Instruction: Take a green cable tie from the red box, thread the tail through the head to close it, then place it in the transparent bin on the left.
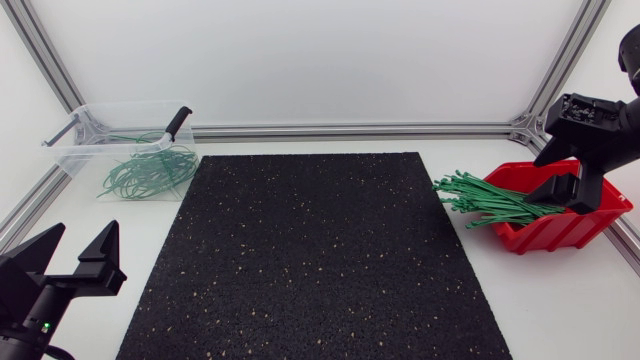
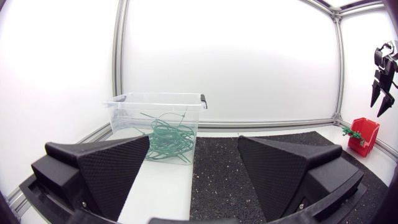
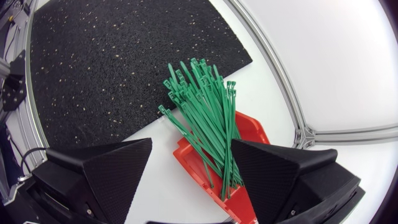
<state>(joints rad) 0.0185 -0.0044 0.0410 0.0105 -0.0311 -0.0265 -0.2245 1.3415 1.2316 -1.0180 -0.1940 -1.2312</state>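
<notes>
Overhead first: my left gripper (image 1: 82, 240) sits at the worktop's near left corner, fingers spread and empty. My right gripper (image 1: 548, 180) hangs over the red box (image 1: 560, 232) at the right edge, fingers spread, its arm cut off. Only the left wrist view shows the transparent bin (image 2: 155, 115) side-on, with looped ties (image 2: 166, 138) inside. The right wrist view shows the green cable ties (image 3: 205, 118) fanning from the box below my spread fingers, one finger hiding their lower ends.

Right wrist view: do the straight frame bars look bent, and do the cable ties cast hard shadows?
Right wrist view: yes, the frame bar curves, a fisheye effect; green cable ties cast no hard shadow. Head view: bars straight, light even. Left wrist view: bars bow slightly.
</notes>
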